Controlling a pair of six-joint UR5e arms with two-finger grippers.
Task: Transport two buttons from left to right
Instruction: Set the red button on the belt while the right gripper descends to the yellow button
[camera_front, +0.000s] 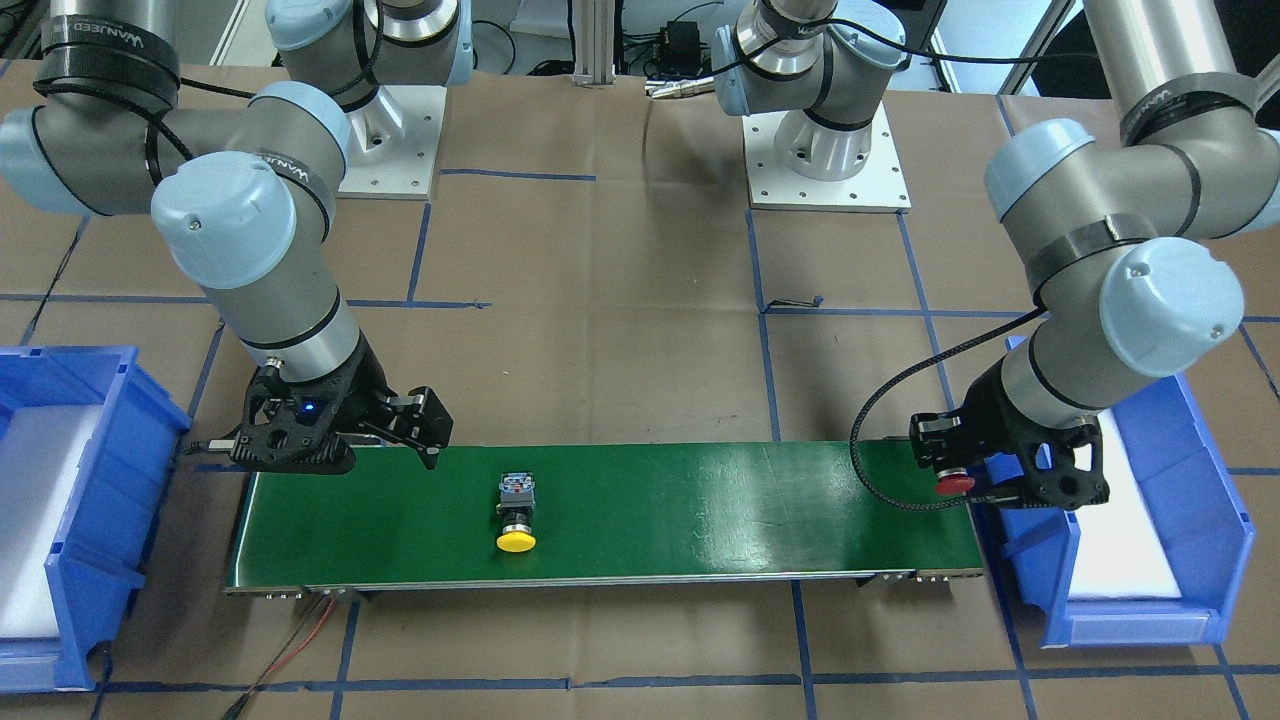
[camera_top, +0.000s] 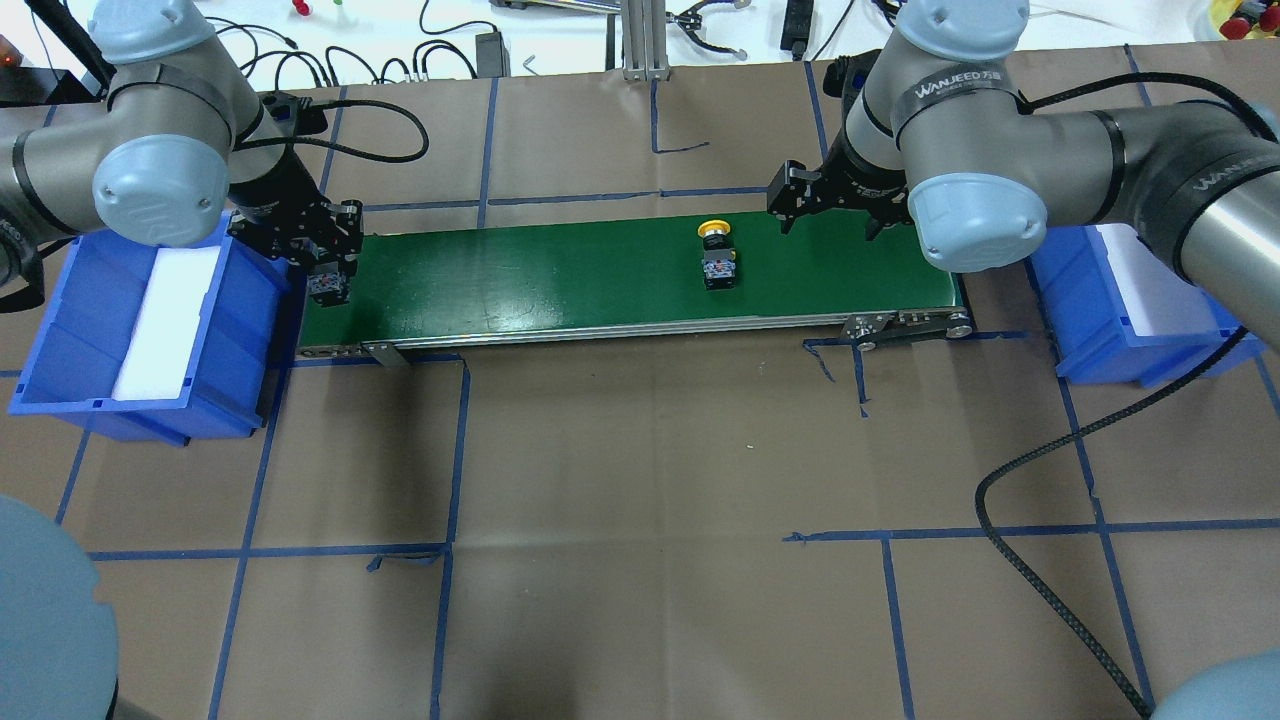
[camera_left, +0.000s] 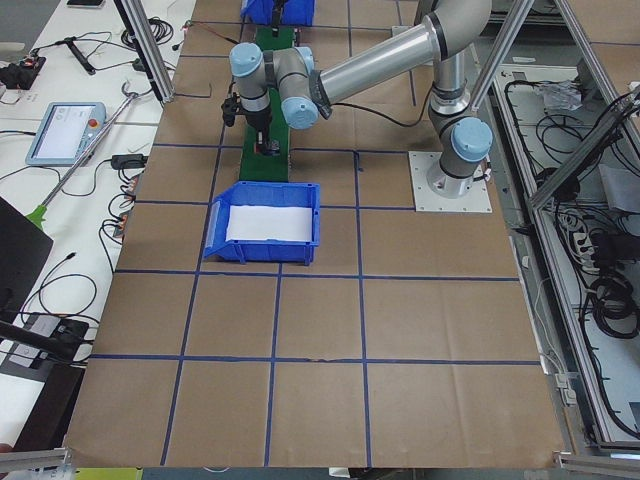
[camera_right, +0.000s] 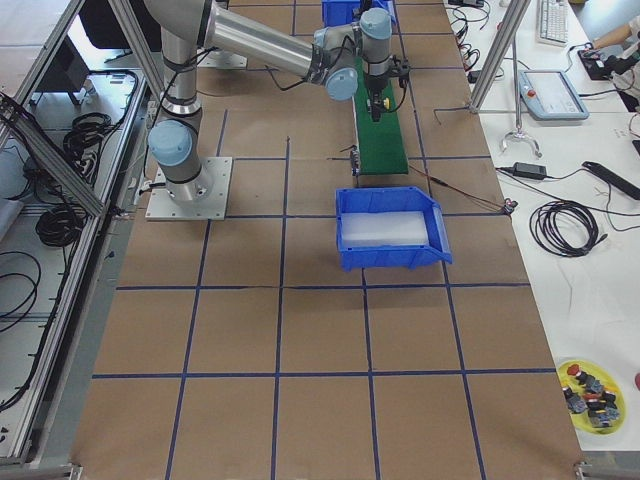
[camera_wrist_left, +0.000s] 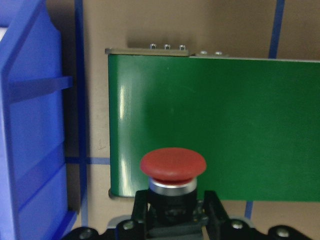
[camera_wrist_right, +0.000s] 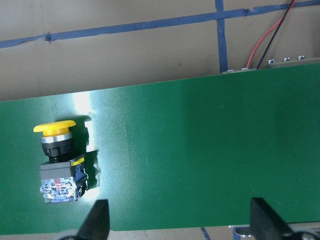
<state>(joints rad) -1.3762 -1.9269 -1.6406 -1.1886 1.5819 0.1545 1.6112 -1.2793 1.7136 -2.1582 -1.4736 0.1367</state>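
Red button (camera_wrist_left: 173, 165) is pinched tight in the left hand (camera_wrist_left: 175, 206). Its black body is mostly hidden between the two fingers (camera_wrist_left: 214, 207). It is at the end of the green belt (camera_wrist_left: 240, 125), just beside a blue bin (camera_wrist_left: 30, 125) that the edge cuts off. The right hand (camera_wrist_right: 180, 222) is wide open and holds nothing; only its fingertips (camera_wrist_right: 97, 220) show. The yellow button (camera_wrist_right: 57, 160) lies on its side on the belt, near that hand.

The papered table (camera_top: 640, 450) bears two blue bins (camera_top: 230, 330) and a green belt (camera_top: 560, 280) carrying the yellow button (camera_top: 718, 258).
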